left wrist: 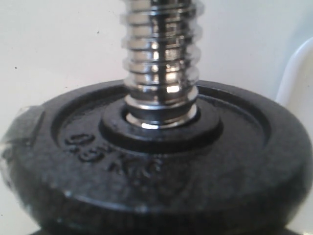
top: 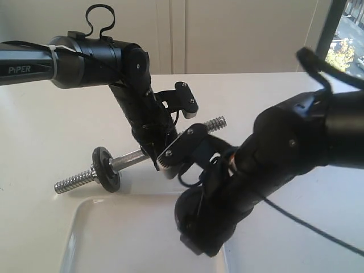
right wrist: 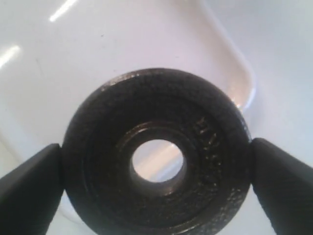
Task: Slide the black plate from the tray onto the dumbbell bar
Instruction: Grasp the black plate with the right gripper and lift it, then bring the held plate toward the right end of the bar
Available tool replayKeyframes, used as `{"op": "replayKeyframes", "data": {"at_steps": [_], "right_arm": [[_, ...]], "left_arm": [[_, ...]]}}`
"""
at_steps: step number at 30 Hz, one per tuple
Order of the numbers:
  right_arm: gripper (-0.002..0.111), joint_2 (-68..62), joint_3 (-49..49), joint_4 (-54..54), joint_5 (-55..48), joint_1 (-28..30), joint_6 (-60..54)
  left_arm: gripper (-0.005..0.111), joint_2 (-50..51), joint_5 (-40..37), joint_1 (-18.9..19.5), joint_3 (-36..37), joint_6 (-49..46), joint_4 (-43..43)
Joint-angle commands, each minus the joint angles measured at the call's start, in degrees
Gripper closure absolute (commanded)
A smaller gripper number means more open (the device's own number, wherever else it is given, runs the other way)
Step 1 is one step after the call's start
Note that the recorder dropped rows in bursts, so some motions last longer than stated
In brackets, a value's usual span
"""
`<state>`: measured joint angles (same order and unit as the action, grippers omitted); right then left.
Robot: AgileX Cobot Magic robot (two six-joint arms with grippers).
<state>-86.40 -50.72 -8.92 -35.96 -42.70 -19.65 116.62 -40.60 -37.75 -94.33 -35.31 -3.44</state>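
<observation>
Nearest the exterior camera, the right arm [top: 267, 170] bends down over the tray [top: 114, 236], and its own wrist hides the tool from that side. The right wrist view shows the right gripper [right wrist: 155, 164] clamped on the black plate [right wrist: 105, 142]. Its two dark fingers [right wrist: 29, 188] press the rough rim from opposite sides. The plate faces the camera flat, over the tray's glossy floor and near a rounded corner of the rim. White shows through its centre hole, and the plate hangs well above the tray. Just beyond the tray's far edge, the dumbbell bar [top: 132, 160] is held off the table [top: 40, 131] at a slant, its right end higher. The left gripper [top: 160, 154] is closed around the bar's smooth middle. A second black disc [top: 106, 169] already sits on the bar toward the lower left end, where the coarse thread begins. In the left wrist view the thread at the bar's other end rises out of a third disc's hole, with raised lettering on the disc's face. Farthest back stand pale wall panels [top: 239, 34] and a window [top: 350, 40].
</observation>
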Motion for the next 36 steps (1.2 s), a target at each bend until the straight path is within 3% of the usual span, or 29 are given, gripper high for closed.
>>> {"op": "replayKeyframes", "data": {"at_steps": [1, 6, 12, 18, 27, 36], "right_arm": [[0.108, 4.0, -0.2, 0.1, 1.4, 6.8, -1.8], [0.108, 4.9, -0.2, -5.6, 4.4, 16.1, -5.5], [0.108, 4.6, -0.6, -31.1, 3.4, 28.3, -29.0], [0.108, -2.4, -5.2, -58.7, -15.6, 40.4, -51.5], [0.108, -20.4, -11.9, -71.0, -34.0, 46.5, -58.1], [0.108, -27.6, -15.6, -77.8, -34.0, 51.1, -58.5]], "left_arm": [[0.107, -3.3, 0.0, -0.1, -1.1, 0.9, -2.7], [0.107, -3.3, -0.2, -0.1, -1.1, 0.9, -2.7], [0.107, -3.3, -1.0, -0.1, -1.1, 0.9, -2.7], [0.107, -3.3, -1.4, -0.1, -1.1, 0.9, -2.7], [0.107, -3.3, -1.4, -0.1, -1.1, 0.9, -2.9], [0.107, -2.6, -0.9, -0.1, -1.1, 0.8, -2.9]]}}
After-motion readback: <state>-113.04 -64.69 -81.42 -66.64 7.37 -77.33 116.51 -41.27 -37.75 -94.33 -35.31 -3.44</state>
